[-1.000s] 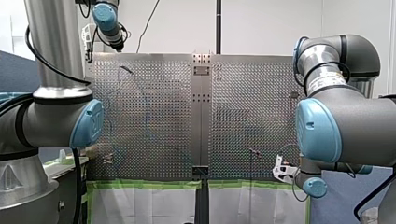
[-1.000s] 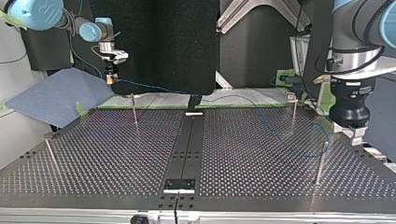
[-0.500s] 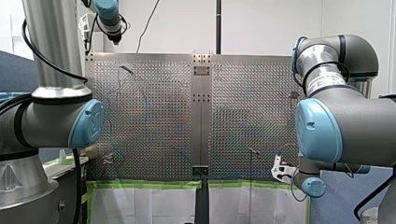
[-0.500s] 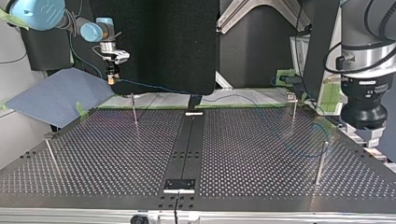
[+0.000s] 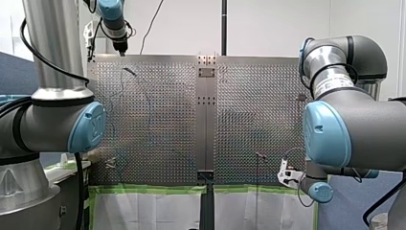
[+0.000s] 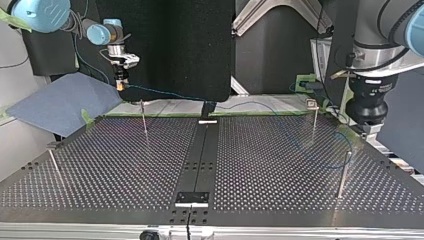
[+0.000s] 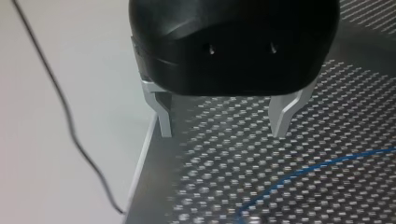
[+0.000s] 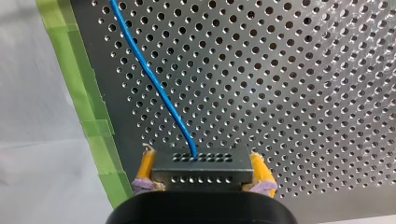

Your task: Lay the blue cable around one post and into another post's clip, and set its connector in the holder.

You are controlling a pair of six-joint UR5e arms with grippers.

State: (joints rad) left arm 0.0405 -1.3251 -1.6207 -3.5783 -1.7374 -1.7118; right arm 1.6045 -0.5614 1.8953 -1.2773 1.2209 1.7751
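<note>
In the right wrist view my right gripper (image 8: 201,179) is shut on a dark grey connector (image 8: 201,167), its yellow pads on both ends. The blue cable (image 8: 154,84) runs from the connector over the perforated plate. In the top view that gripper (image 6: 120,86) hangs above the table's far left corner, and the cable (image 6: 165,92) slopes down to the plate and loops near two thin posts (image 6: 314,121) (image 6: 343,172) at the right. My left gripper (image 6: 370,129) hovers over the right edge, metal fingers (image 7: 280,114) open and empty, with cable (image 7: 317,165) lying ahead of it.
Two more thin posts (image 6: 143,117) (image 6: 55,165) stand on the top view's left half. A black centre strip carries a small plate (image 6: 192,198) at the near edge. Green tape (image 8: 95,126) borders the far edge. A black wire (image 7: 60,116) trails beside the table.
My left gripper swung out toward the top view's right edge, then came back. My right gripper with the connector has barely moved.
</note>
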